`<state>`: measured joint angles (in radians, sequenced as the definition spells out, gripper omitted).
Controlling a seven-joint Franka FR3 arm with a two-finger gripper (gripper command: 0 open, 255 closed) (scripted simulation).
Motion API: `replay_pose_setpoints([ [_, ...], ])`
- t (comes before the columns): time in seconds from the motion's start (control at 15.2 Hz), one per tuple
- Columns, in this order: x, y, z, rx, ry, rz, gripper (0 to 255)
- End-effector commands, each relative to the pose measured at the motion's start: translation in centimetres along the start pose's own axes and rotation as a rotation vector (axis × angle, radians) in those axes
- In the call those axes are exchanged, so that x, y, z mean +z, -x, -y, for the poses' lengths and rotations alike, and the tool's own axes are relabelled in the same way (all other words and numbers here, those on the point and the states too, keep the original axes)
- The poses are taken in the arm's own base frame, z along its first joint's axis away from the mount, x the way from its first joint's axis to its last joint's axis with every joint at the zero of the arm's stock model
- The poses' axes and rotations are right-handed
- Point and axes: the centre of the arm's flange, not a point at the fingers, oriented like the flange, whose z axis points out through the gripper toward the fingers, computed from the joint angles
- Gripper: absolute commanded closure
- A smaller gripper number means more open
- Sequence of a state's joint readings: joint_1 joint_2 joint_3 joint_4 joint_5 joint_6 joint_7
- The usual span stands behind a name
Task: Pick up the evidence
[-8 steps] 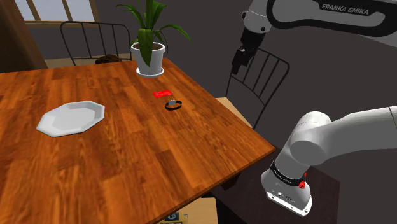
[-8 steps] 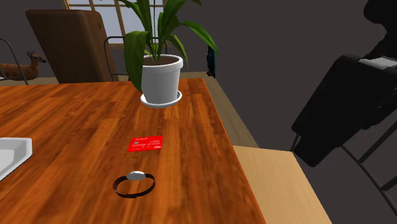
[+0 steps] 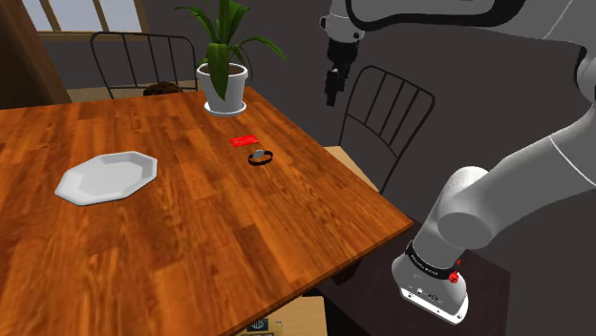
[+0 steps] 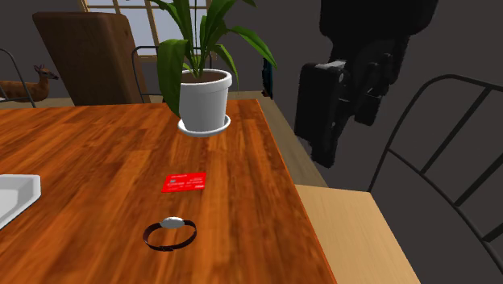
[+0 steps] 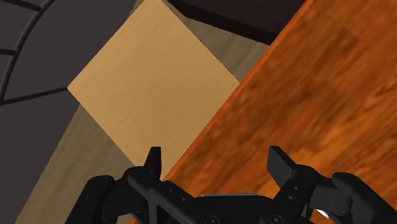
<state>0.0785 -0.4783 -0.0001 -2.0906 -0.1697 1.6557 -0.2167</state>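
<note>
Evidence could be either of two small things lying close together on the tabletop (image 3: 191,224), and you cannot tell which is meant. One is a flat red card (image 3: 244,141), rectangular, with faint pale lines of print too small to read. The other is a black wristband (image 3: 260,157), a thin closed loop with a small silver-grey piece on its far side. In the second exterior view you see the red card (image 4: 184,182) just beyond the wristband (image 4: 170,234), near it but not touching, both toward the right edge of the tabletop (image 4: 97,153).

The tabletop is glossy reddish-brown wood with streaky grain. At its far right corner stands a white pot (image 4: 205,98) on a white saucer, holding a plant with long green leaves. Toward the shoulder view's left lies a white eight-sided plate (image 3: 105,177), well apart from the card.

Your tool (image 3: 332,98) hangs high, beyond the tabletop's right edge and right of the pot, well apart from both small things. It is all black and blocky in the second exterior view (image 4: 326,155). In the wrist view the tool (image 5: 216,159) is spread wide, nothing between its fingers (image 5: 153,160). Beneath it you see the tabletop's edge (image 5: 318,95) and the pale wooden seat (image 5: 153,83) of a chair (image 3: 382,115) with a black wire back.
</note>
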Motion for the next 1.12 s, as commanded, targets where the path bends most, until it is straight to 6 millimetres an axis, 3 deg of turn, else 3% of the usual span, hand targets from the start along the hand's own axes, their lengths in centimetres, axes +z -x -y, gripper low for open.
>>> replay_pose_setpoints([
  [0.0, 0.8, -3.4, 0.0, -0.092, 0.011, 0.044, 0],
  [0.53, 4.2, -15.6, 3.3, -0.445, 0.055, 0.213, 0],
  [1.06, 9.8, -25.1, 10.3, -0.797, 0.099, 0.382, 0],
])
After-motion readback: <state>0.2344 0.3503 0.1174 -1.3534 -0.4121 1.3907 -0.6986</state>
